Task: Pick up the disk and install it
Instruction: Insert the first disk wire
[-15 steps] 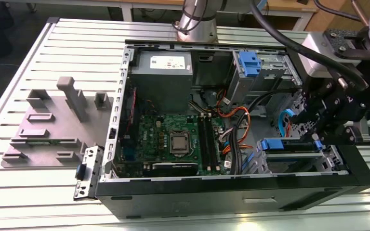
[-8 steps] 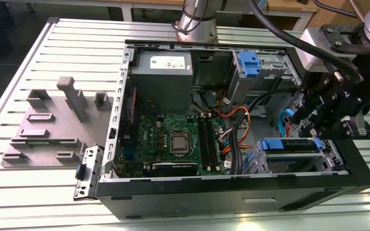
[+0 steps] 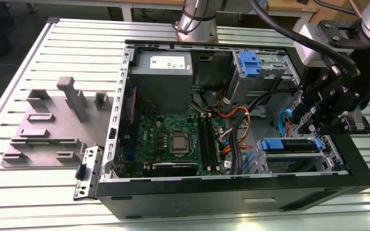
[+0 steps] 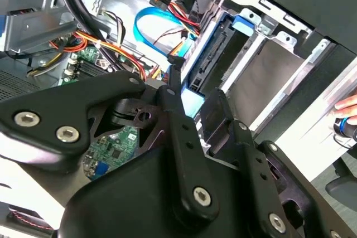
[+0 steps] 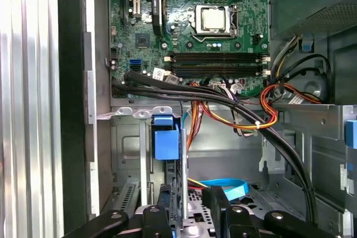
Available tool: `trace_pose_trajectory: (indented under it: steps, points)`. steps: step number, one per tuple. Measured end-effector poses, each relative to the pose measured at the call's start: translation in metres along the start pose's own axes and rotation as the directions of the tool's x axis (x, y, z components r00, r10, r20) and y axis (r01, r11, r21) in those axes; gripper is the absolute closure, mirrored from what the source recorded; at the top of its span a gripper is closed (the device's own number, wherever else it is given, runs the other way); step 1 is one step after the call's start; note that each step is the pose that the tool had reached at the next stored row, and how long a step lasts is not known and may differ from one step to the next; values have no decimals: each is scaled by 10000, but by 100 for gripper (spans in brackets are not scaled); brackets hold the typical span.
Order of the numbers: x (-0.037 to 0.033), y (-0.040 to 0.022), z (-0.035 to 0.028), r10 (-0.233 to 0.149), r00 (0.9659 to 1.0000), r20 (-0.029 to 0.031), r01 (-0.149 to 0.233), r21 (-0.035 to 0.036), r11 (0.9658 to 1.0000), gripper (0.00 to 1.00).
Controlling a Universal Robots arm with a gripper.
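- Closest, the claw (image 5: 187,202) sits directly over the disk (image 5: 166,142); whether it grips, I cannot tell.
- On edge in the drive cage (image 5: 131,137), the disk's long axis points away toward the motherboard (image 5: 189,20).

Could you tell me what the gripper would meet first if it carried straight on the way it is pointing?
Probably the disk, standing on edge right in front of the gripper in the grey drive cage; depth is unclear.
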State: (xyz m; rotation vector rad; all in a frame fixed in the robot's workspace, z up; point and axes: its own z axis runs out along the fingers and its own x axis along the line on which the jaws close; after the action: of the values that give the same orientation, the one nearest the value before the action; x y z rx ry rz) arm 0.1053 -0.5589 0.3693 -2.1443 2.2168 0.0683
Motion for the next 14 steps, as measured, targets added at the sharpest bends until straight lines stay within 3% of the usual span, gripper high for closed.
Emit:
trace_pose_trajectory:
  steps: [14]
  points:
    - [-84, -25, 28, -1, 10000, 2, 1, -1, 10000, 58]
